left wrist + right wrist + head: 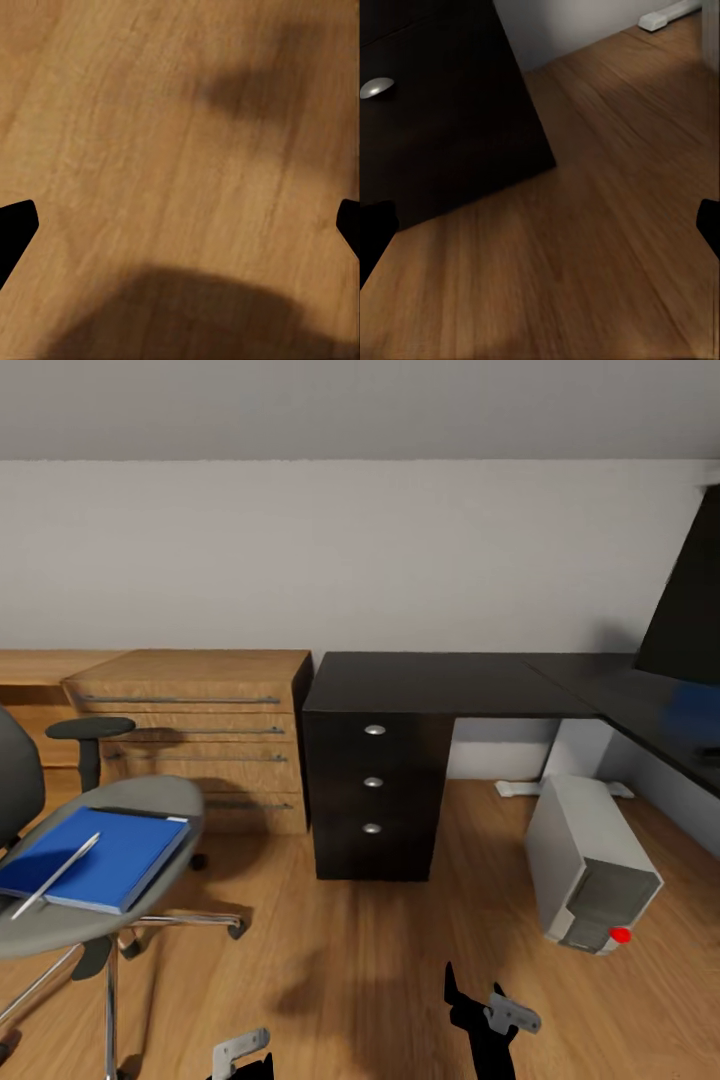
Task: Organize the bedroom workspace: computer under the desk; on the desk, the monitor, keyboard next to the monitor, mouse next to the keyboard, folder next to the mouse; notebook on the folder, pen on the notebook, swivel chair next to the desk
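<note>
Fingertips of the left gripper show as black tips at the far sides of its wrist view, spread wide over bare wooden floor crossed by soft shadows. Those of the right gripper stand just as wide, nothing between them, aimed at floor just beside the lower corner of the black drawer block, where one silver knob shows. In the head view the right gripper sits at about 5 o'clock, the left at 7, both low over open boards.

Floor lies free from the grippers up to the drawer block at 12 o'clock. One desk, a glossy black L, runs from centre to 3 o'clock; its three drawers carry three knobs. One computer stands on the floor at 4 o'clock, beneath the desk's right wing, a red mark low on its front. One monitor shows partly at the 2 o'clock edge. One swivel chair fills 8 to 9 o'clock; on its seat lies one blue folder with one pen across it. Light wooden cabinets stand at 10 o'clock, touching the drawer block's left side.
</note>
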Tool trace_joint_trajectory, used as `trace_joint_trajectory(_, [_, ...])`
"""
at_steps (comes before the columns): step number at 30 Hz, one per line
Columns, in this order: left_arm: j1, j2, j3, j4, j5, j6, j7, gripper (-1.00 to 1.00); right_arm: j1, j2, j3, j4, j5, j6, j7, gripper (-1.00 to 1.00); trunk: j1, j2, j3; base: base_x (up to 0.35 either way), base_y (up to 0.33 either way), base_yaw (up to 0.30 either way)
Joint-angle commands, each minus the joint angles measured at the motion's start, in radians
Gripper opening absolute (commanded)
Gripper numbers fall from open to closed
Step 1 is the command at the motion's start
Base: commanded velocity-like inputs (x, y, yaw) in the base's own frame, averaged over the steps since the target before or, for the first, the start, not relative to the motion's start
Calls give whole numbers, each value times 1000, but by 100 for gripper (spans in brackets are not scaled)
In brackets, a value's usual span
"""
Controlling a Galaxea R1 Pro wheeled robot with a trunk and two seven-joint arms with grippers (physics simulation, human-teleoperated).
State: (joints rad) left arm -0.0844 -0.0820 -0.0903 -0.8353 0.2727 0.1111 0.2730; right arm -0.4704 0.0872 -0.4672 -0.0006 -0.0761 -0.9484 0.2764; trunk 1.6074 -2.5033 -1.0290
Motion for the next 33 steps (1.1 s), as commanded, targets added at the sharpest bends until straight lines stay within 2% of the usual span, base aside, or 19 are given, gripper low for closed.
trace_joint_trajectory(1, [0,1,-3,-2,8,4,8,100,-1,0,-2,0,-8,-1,9,100,0,0,-1,0,0,-300])
trace_joint_trajectory(17, [0,1,-3,-2,8,3,8,100,-1,0,-2,0,-8,-2,9,100,0,0,-1,8,0,-300])
trace_joint_trajectory(26, [0,1,-3,-2,8,2,8,100,-1,-1,-2,-1,-9,-3,8,100,0,0,-1,258,-60,-284])
trace_joint_trajectory(33, [0,2,-3,-2,8,2,8,100,-1,-13,-2,0,-11,-4,-27,100,0,0,-1,299,-69,-75])
